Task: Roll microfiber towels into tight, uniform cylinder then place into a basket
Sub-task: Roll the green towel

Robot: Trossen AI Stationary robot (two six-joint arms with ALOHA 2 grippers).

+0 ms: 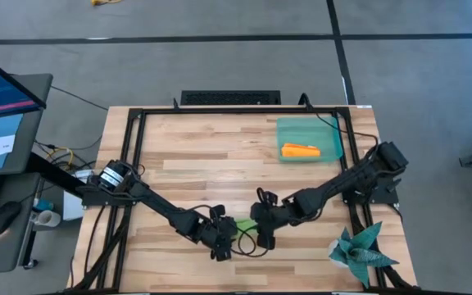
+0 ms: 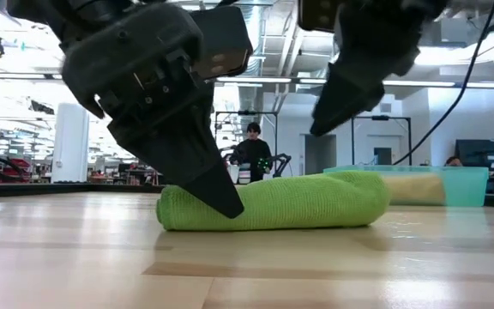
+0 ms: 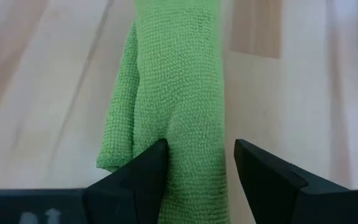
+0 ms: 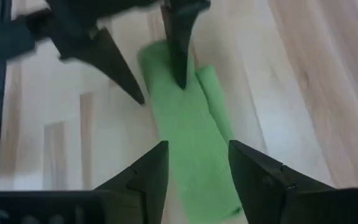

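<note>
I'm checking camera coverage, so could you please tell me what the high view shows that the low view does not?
Only the high view shows the whole table, the orange towel in full inside the basket, the potted plant and both arms from base to tool. Only the low view shows the green towel as a rolled cylinder lying on the wood, plus a person in the room behind. Both show the left tool and right tool over the green towel.

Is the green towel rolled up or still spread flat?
Rolled up. The green towel lies on the table as a compact cylinder, with the left pincer straddling one end; the basket holds only the orange towel.
</note>
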